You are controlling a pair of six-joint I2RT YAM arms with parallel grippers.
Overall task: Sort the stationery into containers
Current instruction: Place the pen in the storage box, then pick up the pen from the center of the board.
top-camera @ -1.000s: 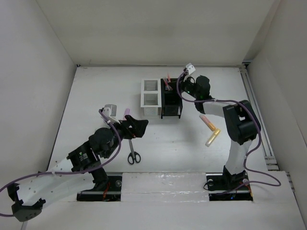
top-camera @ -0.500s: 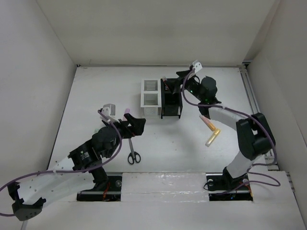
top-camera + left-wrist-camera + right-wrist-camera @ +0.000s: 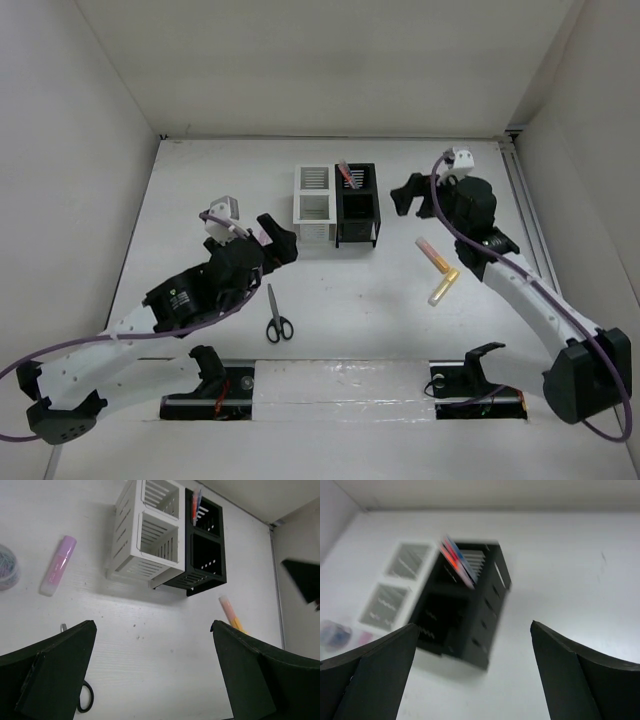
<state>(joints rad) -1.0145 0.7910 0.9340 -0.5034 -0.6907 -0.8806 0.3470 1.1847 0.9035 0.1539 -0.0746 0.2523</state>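
Note:
The white container [image 3: 313, 205] and the black container [image 3: 358, 206] stand side by side at mid-table. Red and blue pens [image 3: 346, 173] lean in the black one's far compartment. My right gripper [image 3: 406, 195] hangs open and empty to the right of the black container [image 3: 465, 610]. Near the white container's left, my left gripper [image 3: 279, 238] is open and empty too. Below it lie the black-handled scissors [image 3: 277, 316]. A pink highlighter [image 3: 57, 566] and a bluish round piece [image 3: 6, 572] lie left of the white container [image 3: 145, 535]. A peach highlighter [image 3: 432, 254] and a yellow one [image 3: 443, 287] lie right of centre.
White walls close the table in at the back and on both sides. The arm bases [image 3: 478, 385] sit on a rail at the near edge.
My right gripper opened and drew back to the right from over the black container's far compartment, where a pen now stands. My left gripper shifted slightly back and left.

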